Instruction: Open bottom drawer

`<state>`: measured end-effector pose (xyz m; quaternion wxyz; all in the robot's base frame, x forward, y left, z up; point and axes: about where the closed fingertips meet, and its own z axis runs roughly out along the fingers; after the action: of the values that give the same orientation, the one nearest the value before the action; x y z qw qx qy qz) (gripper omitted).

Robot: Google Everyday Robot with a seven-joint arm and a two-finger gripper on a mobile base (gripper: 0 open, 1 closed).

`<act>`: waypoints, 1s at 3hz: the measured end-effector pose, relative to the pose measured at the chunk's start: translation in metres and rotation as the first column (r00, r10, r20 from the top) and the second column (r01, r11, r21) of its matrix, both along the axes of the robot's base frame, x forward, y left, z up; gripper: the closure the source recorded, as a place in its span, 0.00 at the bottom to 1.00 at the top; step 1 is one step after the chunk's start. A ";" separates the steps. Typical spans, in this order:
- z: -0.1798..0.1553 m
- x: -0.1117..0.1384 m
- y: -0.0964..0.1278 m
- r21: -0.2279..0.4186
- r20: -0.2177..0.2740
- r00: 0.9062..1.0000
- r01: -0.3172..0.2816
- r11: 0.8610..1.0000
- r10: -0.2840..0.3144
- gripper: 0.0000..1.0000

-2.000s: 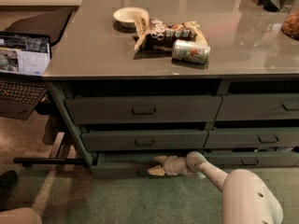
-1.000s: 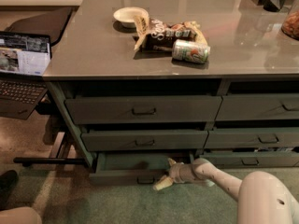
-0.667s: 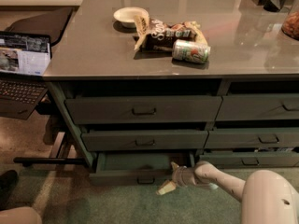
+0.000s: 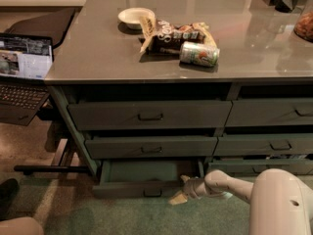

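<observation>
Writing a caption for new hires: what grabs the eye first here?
The bottom drawer stands pulled out, green interior showing, with the tool low beside the right end of its front. On the countertop above lie a can, a snack bag and a white bowl.

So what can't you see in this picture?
Camera view only:
- Back of the bottom drawer: hidden under the drawer above.
- Its right front corner: covered by the gripper there.
- Writing on the can: too blurred.
- Laptop: cut off by the left edge.
</observation>
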<state>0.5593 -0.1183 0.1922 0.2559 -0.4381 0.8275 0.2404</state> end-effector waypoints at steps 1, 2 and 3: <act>0.006 0.000 0.000 0.000 0.000 1.000 0.000 1.000 0.000 0.35; 0.006 -0.015 -0.016 -0.061 -0.034 0.999 -0.003 0.998 0.001 0.34; 0.005 -0.036 -0.033 -0.112 -0.074 0.996 -0.050 0.992 0.042 0.32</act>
<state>0.5233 -0.1518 0.1968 0.1952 -0.4621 0.8382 0.2142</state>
